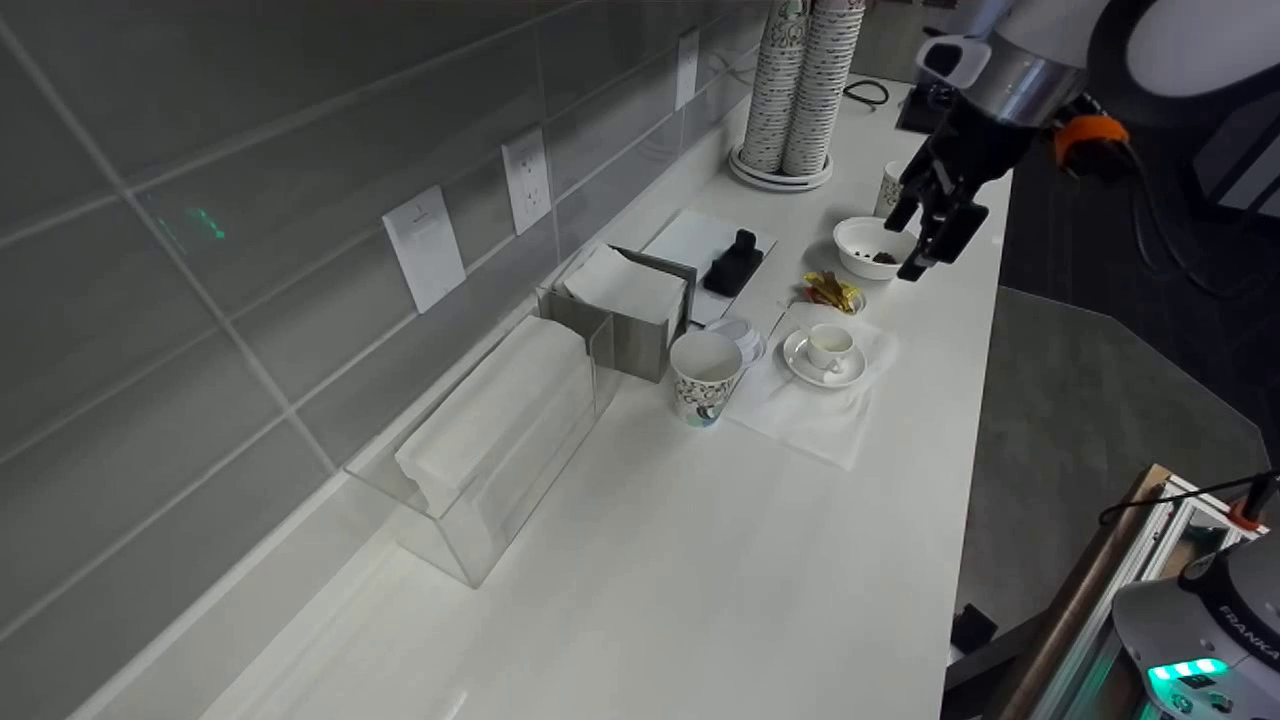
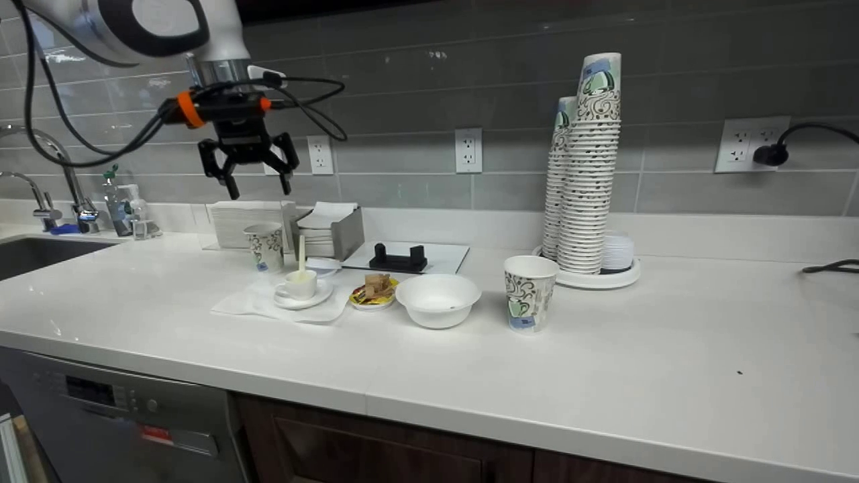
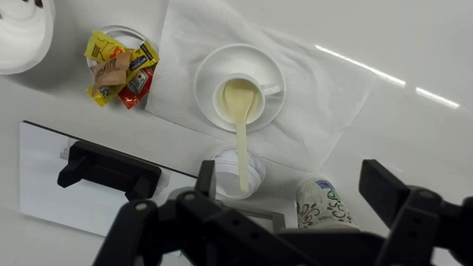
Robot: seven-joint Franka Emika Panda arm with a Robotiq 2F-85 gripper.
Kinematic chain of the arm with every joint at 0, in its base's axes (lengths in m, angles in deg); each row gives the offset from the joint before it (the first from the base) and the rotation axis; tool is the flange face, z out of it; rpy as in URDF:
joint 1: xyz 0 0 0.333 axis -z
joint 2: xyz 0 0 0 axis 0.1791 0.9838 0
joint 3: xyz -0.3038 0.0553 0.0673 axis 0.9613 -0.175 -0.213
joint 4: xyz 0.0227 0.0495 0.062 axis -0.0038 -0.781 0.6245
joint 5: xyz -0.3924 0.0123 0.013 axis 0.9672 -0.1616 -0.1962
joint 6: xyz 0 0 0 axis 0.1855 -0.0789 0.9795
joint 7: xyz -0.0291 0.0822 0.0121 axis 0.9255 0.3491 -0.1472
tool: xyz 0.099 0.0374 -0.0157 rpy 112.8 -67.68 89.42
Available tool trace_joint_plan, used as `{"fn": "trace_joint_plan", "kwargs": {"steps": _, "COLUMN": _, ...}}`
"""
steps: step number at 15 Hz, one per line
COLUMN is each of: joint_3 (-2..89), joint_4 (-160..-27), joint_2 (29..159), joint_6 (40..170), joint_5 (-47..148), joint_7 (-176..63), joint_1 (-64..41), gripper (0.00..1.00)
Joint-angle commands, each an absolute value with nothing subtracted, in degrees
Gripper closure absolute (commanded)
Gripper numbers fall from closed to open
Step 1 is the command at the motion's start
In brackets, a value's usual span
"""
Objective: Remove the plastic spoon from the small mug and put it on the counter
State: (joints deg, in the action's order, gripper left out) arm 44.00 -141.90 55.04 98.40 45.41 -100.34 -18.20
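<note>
The small mug (image 2: 298, 287) is a low white cup with a pale yellowish inside, on a white saucer. It also shows in an exterior view (image 1: 829, 344) and in the wrist view (image 3: 218, 107). A cream plastic spoon (image 3: 242, 155) has its bowl in the mug; its handle sticks up past the rim, as an exterior view shows (image 2: 302, 251). The white counter (image 2: 637, 376) lies under everything. My gripper (image 2: 260, 192) is open and empty, high above the counter. In the wrist view (image 3: 295, 181) its fingers are wide apart; the handle's end appears near one finger, not touching.
A napkin (image 3: 314, 111) lies under the saucer. A patterned paper cup (image 1: 704, 385), clear lids (image 3: 255, 184) and a napkin holder (image 1: 640, 340) stand close by. Sauce packets (image 2: 374, 288), a white bowl (image 2: 438, 298), another paper cup (image 2: 529, 295) and tall cup stacks (image 2: 587, 181) stand further along.
</note>
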Motion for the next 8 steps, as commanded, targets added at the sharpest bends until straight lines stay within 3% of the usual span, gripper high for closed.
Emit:
{"fn": "trace_joint_plan", "kwargs": {"steps": 1, "joint_3": 44.33, "joint_4": -142.70, "joint_2": 56.19, "joint_6": 100.69, "joint_5": 44.81, "joint_7": -102.76, "joint_1": -18.11, "gripper": 0.00}}
{"fn": "trace_joint_plan", "kwargs": {"steps": 8, "joint_3": 44.99, "joint_4": -143.20, "joint_2": 58.70, "joint_6": 103.34, "joint_5": 43.89, "joint_7": -106.36, "joint_1": -18.18, "gripper": 0.00}}
